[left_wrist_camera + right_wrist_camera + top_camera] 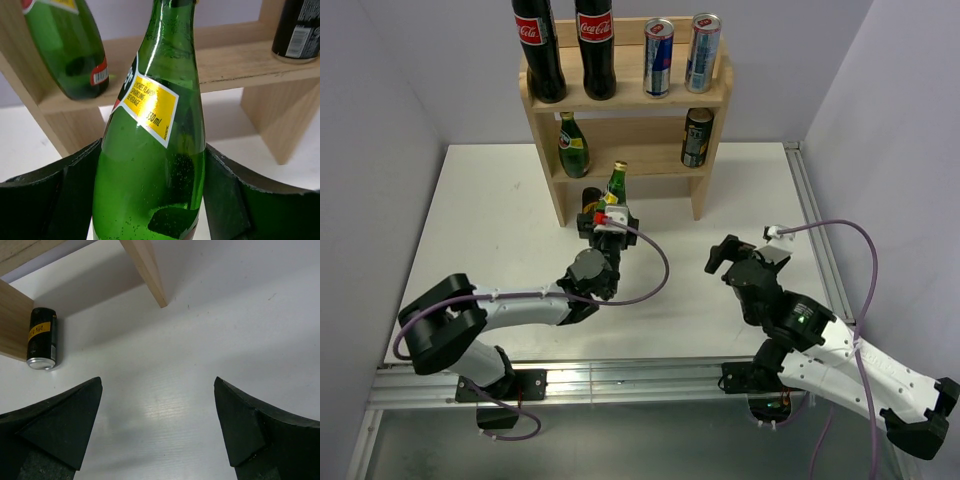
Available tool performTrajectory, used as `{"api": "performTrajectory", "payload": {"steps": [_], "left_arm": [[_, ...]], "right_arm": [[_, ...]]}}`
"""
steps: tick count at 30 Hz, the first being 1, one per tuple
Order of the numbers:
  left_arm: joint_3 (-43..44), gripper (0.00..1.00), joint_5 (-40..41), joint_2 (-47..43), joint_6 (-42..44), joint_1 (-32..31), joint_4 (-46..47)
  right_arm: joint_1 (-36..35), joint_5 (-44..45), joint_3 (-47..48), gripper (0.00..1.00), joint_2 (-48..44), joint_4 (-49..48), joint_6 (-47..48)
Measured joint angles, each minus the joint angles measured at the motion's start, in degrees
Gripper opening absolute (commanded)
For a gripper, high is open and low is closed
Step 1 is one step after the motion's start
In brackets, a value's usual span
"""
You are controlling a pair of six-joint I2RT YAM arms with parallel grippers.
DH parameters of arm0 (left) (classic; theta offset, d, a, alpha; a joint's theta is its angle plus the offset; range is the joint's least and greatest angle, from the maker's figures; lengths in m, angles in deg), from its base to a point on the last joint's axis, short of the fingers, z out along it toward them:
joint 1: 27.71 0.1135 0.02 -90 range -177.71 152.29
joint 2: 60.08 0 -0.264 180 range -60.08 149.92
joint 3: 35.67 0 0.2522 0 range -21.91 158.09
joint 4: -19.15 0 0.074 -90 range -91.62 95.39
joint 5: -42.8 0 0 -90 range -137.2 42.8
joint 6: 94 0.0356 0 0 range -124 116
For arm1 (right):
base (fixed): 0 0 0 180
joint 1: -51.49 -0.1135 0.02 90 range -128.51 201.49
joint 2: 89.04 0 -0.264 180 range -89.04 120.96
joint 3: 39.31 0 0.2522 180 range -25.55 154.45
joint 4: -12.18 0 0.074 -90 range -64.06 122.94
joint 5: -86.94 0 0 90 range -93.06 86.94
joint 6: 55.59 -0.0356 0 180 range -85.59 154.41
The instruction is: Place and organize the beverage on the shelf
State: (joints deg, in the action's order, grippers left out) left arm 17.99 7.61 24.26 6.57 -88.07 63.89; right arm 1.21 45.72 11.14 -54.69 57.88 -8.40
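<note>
The light wooden shelf (625,100) stands at the back of the table. Its top tier holds two cola bottles (565,45) and two slim cans (680,52). The lower tier holds a green bottle (572,145) at the left and a dark can (696,137) at the right. My left gripper (608,215) is shut on another green bottle (616,183), upright just in front of the lower tier. In the left wrist view my gripper (154,150) clamps this bottle's (150,190) body from both sides. My right gripper (722,256) is open and empty over bare table, as the right wrist view (157,385) also shows.
A black can with a yellow label (41,338) lies on its side on the table by the shelf's left side panel, close beside the held bottle; it also shows in the top view (590,197). The shelf's right side panel (145,270) is ahead of the right gripper. Walls enclose the white table (490,230).
</note>
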Motion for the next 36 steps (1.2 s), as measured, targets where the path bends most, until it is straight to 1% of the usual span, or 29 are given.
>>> {"api": "performTrajectory", "payload": {"steps": [2,5,8,12,21,31,36], "left_arm": [[1.0,0.0,-0.5,2.8,6.2,0.6,4.0],[2.9,0.0,-2.7,6.5,11.6,1.0,6.2],[4.8,0.0,-5.7,9.9,15.2,1.4,7.3],[7.1,0.0,-8.6,12.5,17.3,2.0,7.3],[10.1,0.0,-15.5,12.7,15.8,4.3,7.9],[14.6,0.0,-21.6,13.1,7.8,14.3,8.1],[17.8,0.0,-24.0,14.9,5.3,16.9,8.2]], "right_arm": [[0.0,0.0,-0.1,1.0,0.5,-0.6,0.5],[0.0,0.0,-0.5,1.0,0.7,-1.5,0.9],[0.3,-0.2,-0.7,1.0,0.8,-2.1,1.5],[1.1,-0.3,-0.9,1.0,1.7,-3.3,2.3],[2.3,-1.0,-1.6,1.0,4.1,-5.6,4.0],[3.3,-1.7,-1.6,1.0,6.3,-6.4,5.5],[4.3,-2.3,-1.6,1.0,9.0,-8.5,6.4]]}}
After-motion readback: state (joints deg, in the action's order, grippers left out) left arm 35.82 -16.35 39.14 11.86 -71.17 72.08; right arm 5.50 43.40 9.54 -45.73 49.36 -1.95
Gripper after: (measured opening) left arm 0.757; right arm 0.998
